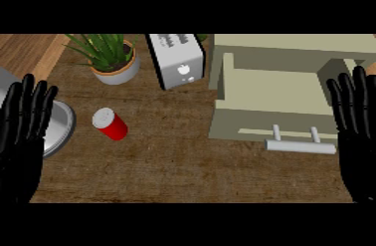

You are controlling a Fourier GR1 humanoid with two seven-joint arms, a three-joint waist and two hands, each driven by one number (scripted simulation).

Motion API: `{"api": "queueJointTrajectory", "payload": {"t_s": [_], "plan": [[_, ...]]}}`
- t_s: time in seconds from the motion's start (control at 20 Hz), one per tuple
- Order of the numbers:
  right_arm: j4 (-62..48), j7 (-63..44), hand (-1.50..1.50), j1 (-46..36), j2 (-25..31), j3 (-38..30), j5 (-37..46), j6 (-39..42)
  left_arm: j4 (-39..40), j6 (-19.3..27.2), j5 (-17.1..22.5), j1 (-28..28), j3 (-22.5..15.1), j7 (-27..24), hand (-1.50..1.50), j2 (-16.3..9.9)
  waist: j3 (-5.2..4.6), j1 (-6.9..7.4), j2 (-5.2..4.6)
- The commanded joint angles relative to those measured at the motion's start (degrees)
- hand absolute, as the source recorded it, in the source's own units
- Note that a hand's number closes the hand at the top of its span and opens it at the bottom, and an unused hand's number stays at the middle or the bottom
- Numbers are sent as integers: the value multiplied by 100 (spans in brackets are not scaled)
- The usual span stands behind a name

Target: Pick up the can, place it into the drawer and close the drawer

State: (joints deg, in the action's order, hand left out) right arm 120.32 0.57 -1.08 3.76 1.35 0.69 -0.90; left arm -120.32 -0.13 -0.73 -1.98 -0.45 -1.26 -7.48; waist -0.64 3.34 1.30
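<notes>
While the brown wooden counter (183, 175) fills nearly the whole head view, the biggest thing resting on it is the cream drawer unit (294, 51) at about two o'clock, its drawer (268, 98) pulled open toward the lower edge so the bare pale floor inside shows, with a grey bar handle (300, 146) on two posts across its front at roughly four o'clock; next in size come the two black hands, both at rest with fingers straight and pointing up, holding nothing; the left hand (22, 140) stands along the nine o'clock edge, partly covering a round grey metal container (its right rim and part of its body show past the fingers); the right hand (360, 135) stands along the three o'clock edge, just beside the drawer's right wall; a silver toaster (178, 61) lies at twelve o'clock, tilted a little, close to the drawer unit's left side; a green plant in a pale pot (114, 61) sits at eleven o'clock, near the toaster's left; smallest is the red can (110, 124) with its light top, standing upright on the counter at about nine o'clock of centre, between the container and the drawer, near the container's rim, well apart from the drawer and touched by neither hand.
</notes>
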Motion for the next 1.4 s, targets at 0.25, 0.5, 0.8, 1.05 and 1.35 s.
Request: {"api": "queueJointTrajectory", "payload": {"t_s": [0.25,0.5,0.8,1.05,1.35], "plan": [[-108,-50,-150,21,-19,-184,-92,-27,-304,1093,-626,-215,561,386,-150,445,67,-323,-128],[60,-1394,-150,614,-11,-319,-43,-340,-84,2078,-685,-886,522,1720,-150,738,63,-359,-117],[-264,-940,-150,774,-84,-491,-165,-226,-426,2132,-967,-350,686,2655,-150,643,66,-340,-126],[-649,-756,-150,534,-221,-247,209,-320,-218,1997,-860,-132,693,2633,-150,553,65,-333,-129],[-166,-750,-150,895,6,-780,-405,82,611,2108,-836,279,818,2429,-150,545,64,-350,-128]]}}
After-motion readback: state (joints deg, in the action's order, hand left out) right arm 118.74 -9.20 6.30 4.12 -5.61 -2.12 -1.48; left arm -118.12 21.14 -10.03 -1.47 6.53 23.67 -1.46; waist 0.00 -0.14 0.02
